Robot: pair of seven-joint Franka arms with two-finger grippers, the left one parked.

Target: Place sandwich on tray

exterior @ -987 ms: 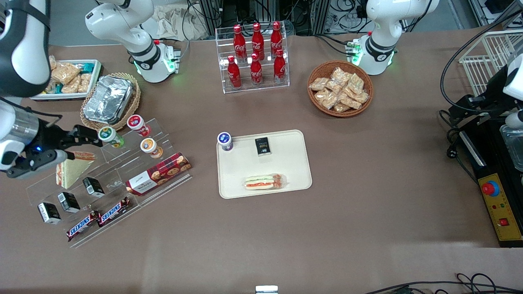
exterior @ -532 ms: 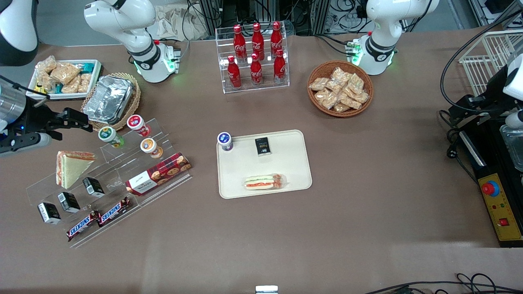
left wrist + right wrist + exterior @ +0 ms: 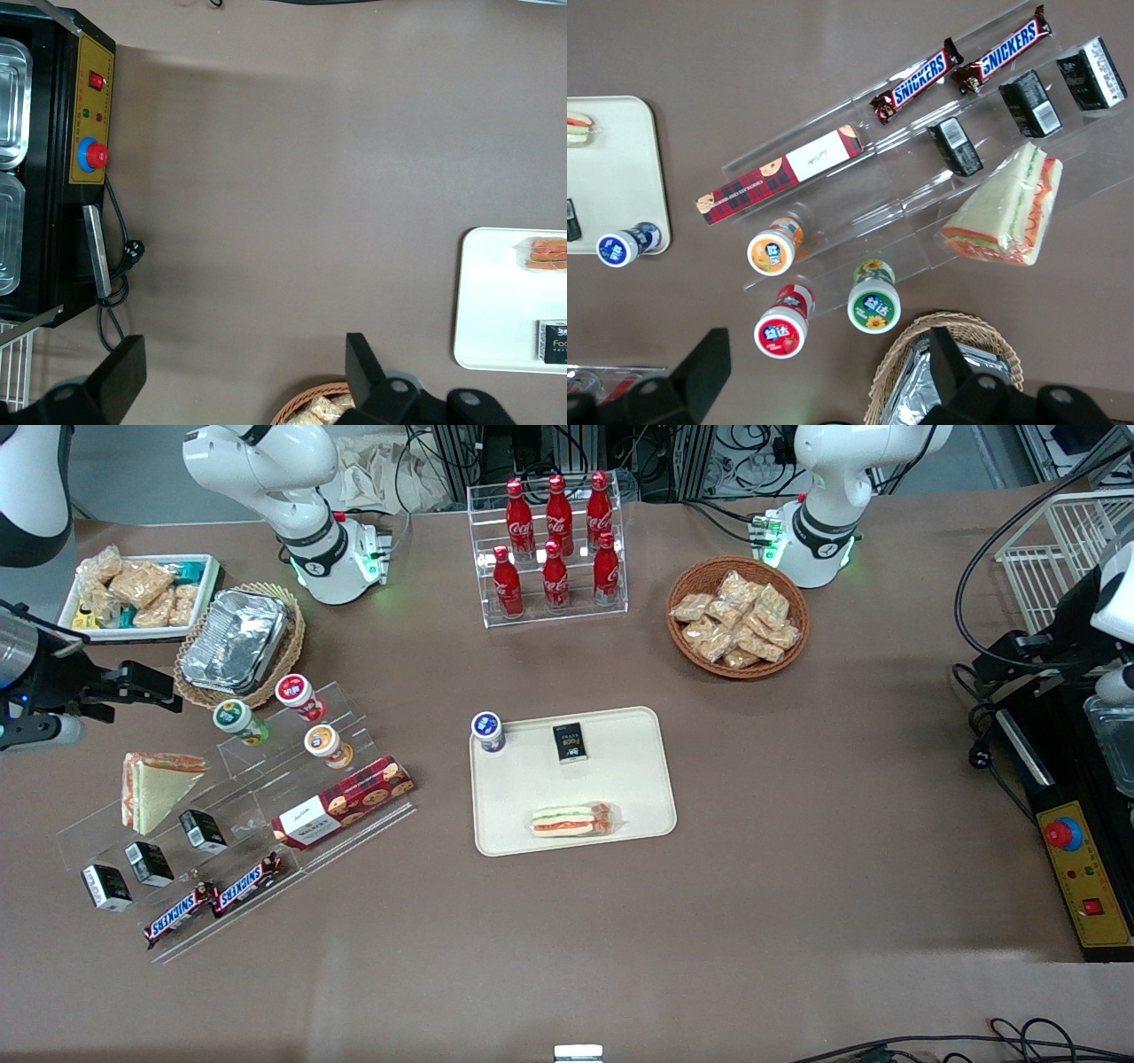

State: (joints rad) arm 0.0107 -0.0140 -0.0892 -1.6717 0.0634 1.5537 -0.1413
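on the brown table (image 3: 797, 850) you had the gripper (image 3: 151, 688) wide open and empty above the clear rack (image 3: 266, 797), while the clear-wrapped, red-and-green-layered sandwich (image 3: 572, 819) lay on the cream tray (image 3: 620, 779).

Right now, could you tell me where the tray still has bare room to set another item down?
The tray is bare in its middle, between the black packet and the sandwich, and along its edge toward the parked arm. The corner by the small cup is crowded. The gripper, open, hovers near the foil container.
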